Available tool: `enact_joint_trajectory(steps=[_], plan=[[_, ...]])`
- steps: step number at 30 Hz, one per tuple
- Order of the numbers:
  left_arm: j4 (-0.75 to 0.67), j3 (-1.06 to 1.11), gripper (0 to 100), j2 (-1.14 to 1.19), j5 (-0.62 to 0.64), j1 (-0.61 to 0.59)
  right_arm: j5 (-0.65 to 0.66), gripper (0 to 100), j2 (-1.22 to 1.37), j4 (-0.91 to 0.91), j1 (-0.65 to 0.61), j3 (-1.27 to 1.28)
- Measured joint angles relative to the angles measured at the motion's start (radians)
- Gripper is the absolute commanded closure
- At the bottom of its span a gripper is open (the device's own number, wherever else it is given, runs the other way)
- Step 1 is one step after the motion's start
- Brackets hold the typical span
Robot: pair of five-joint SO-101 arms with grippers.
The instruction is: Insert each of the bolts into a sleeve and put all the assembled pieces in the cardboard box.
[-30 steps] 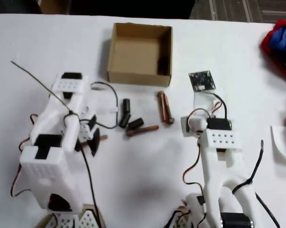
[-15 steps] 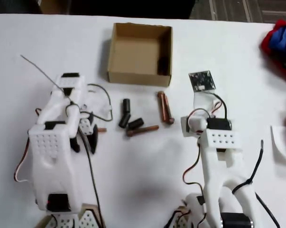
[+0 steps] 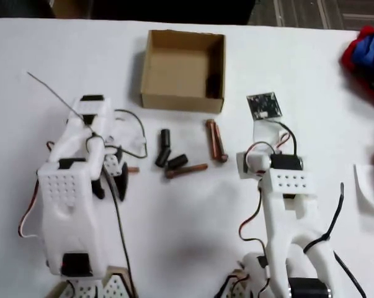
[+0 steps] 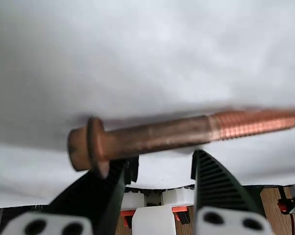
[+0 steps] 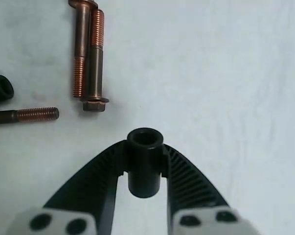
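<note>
Since a second ago the left arm (image 3: pixel 69 205) has swung from a slant to stand straight up the left of the frame, and its bolt (image 4: pixel 162 137) has shifted slightly upward; over the last half second nothing moves. The left claw (image 4: pixel 162 157) is open, jaws wider than the shaft. The bolt lies crosswise just past the tips, its head overlapping one finger (image 4: pixel 115 183); whether they touch I cannot tell. The right claw (image 5: pixel 145 152) grips an upright black sleeve (image 5: pixel 145 169). Loose bolts (image 3: pixel 216 141) and loose sleeves (image 3: pixel 165 138) lie on the counter (image 3: pixel 174 236) at centre frame, below the box (image 3: pixel 182 101).
</note>
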Motion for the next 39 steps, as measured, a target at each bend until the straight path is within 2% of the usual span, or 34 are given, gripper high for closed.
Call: enact_joint_trajectory(steps=[9,11,18,28,35,39], plan=[[-0.011,-0.077,80,-0.226,0.011,-0.003,0.000,97.9,0.000,0.000,0.000,0.000],[-0.011,-0.077,80,-0.229,0.058,0.000,0.000,97.9,0.000,-0.005,0.000,0.000],[-0.011,-0.077,80,-0.195,0.361,-0.002,0.000,97.9,0.000,-0.012,0.000,0.000],[-0.011,-0.109,80,-0.117,0.480,-0.002,0.000,97.9,0.000,-0.021,0.000,0.000],[-0.011,-0.215,80,-0.066,0.580,0.000,0.000,97.9,0.000,-0.028,0.000,0.000],[-0.011,-0.226,80,-0.021,0.594,0.000,0.000,97.9,0.000,-0.028,0.000,0.000]])
